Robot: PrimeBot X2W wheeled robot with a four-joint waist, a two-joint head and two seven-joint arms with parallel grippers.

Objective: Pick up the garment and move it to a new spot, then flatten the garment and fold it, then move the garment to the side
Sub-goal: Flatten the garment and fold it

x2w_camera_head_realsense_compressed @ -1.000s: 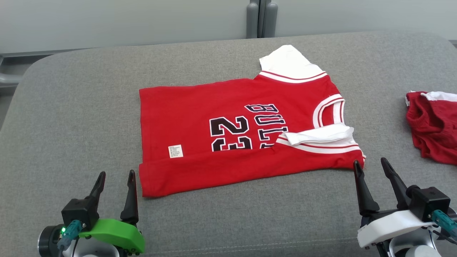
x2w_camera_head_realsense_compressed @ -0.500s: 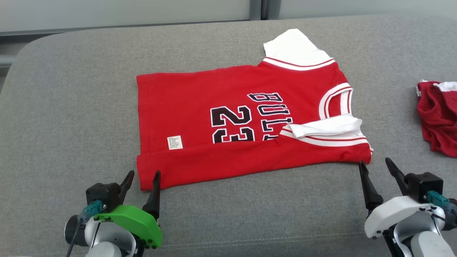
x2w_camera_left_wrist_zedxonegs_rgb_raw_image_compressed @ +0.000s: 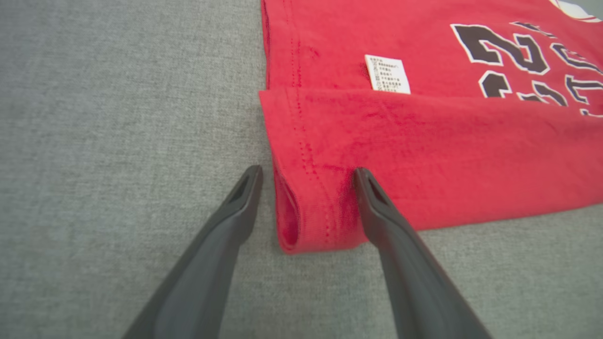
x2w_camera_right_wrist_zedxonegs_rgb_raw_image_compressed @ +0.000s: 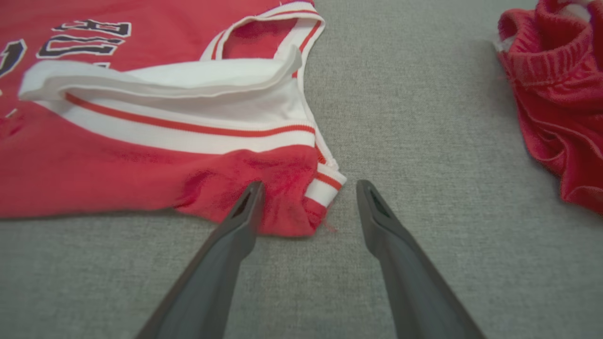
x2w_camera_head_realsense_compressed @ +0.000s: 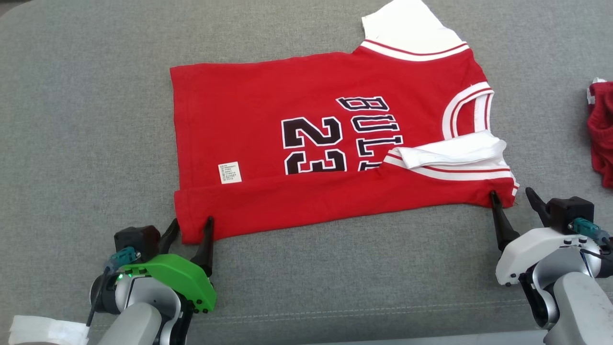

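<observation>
The garment [x2w_camera_head_realsense_compressed: 297, 120] is a red jersey with white sleeves and black "23", lying flat on the grey cushion with its near long edge folded over. My left gripper [x2w_camera_head_realsense_compressed: 190, 224] is open, its fingers straddling the folded near-left corner [x2w_camera_left_wrist_zedxonegs_rgb_raw_image_compressed: 306, 207]. One finger lies on the cloth, the other on the cushion beside it. My right gripper [x2w_camera_head_realsense_compressed: 512, 196] is open at the near-right corner [x2w_camera_right_wrist_zedxonegs_rgb_raw_image_compressed: 301, 207], by the white-trimmed shoulder; its left finger rests on the red cloth, its right finger on bare cushion.
A crumpled red piece of clothing [x2w_camera_head_realsense_compressed: 601, 139] with white trim lies at the right edge, also in the right wrist view [x2w_camera_right_wrist_zedxonegs_rgb_raw_image_compressed: 556, 103]. The grey cushion [x2w_camera_head_realsense_compressed: 86, 120] stretches wide to the left. A white scrap [x2w_camera_head_realsense_compressed: 38, 330] sits at the bottom left corner.
The head camera has tilted down and nearer. Both grippers have moved forward to the jersey's near corners, still open; the jersey lies as before.
</observation>
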